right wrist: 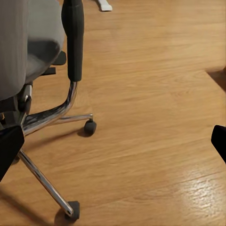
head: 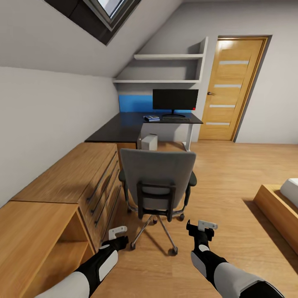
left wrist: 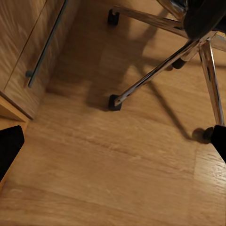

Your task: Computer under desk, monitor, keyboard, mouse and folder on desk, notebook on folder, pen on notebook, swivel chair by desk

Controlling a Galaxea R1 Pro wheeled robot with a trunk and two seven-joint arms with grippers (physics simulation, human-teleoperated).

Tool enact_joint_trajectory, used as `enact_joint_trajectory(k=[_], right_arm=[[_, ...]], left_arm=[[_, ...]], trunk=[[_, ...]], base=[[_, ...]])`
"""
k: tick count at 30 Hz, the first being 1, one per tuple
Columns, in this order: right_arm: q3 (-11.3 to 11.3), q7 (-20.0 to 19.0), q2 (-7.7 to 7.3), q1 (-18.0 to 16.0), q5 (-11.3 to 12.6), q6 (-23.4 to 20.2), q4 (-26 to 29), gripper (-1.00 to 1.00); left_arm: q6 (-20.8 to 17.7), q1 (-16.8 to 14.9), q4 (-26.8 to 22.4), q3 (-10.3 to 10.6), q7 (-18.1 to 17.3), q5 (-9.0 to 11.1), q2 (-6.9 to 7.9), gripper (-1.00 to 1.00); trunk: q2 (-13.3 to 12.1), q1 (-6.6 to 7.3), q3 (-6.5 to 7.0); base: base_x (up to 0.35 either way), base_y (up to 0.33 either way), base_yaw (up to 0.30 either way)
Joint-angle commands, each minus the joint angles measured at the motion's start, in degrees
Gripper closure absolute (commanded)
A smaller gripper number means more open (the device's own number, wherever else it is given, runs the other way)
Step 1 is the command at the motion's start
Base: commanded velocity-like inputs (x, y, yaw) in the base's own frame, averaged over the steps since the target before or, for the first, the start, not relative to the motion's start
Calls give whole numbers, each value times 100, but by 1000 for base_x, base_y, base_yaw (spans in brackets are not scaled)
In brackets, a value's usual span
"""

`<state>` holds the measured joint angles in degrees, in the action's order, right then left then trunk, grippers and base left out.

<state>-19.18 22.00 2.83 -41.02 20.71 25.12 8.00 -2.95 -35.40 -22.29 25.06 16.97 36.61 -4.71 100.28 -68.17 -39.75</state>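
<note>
The grey swivel chair (head: 157,178) stands just ahead of me with its back toward me; its chrome legs (left wrist: 160,70) and black armrest (right wrist: 74,37) are close to both wrists. Behind it is the black-topped desk (head: 120,128), carrying the monitor (head: 175,100), the keyboard (head: 176,119) in front of it and a small blue flat item (head: 151,118) that I cannot identify. The pale computer (head: 149,142) sits on the floor under the desk. My left gripper (head: 118,235) (left wrist: 113,143) and right gripper (head: 201,228) (right wrist: 113,143) hang open and empty, low behind the chair. Folder, mouse and pen are hidden.
A low light-wood cabinet (head: 82,174) with drawers runs along the left wall, close to the chair. A wooden bed frame (head: 279,209) juts in at the right. A door (head: 231,89) is at the back right, with open wooden floor (head: 223,174) between.
</note>
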Motion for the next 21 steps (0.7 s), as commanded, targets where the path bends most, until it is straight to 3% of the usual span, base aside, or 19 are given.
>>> enact_joint_trajectory(k=[1, 16, 21], right_arm=[[-51, 23, 0, -4, 47, 19, -3, -100], [-57, 24, 16, 3, 49, 66, -17, -100], [-55, 30, 128, 6, 48, 81, -17, -100]], left_arm=[[-22, -3, -13, 49, 50, 33, 5, -100], [-22, -6, -13, 48, 55, 37, 5, -100], [-22, -6, -13, 50, 54, 38, 5, -100]], trunk=[[44, -22, -24], [646, -351, -293], [846, -461, -385]], base=[[0, 0, 0], [0, 0, 0], [0, 0, 0]])
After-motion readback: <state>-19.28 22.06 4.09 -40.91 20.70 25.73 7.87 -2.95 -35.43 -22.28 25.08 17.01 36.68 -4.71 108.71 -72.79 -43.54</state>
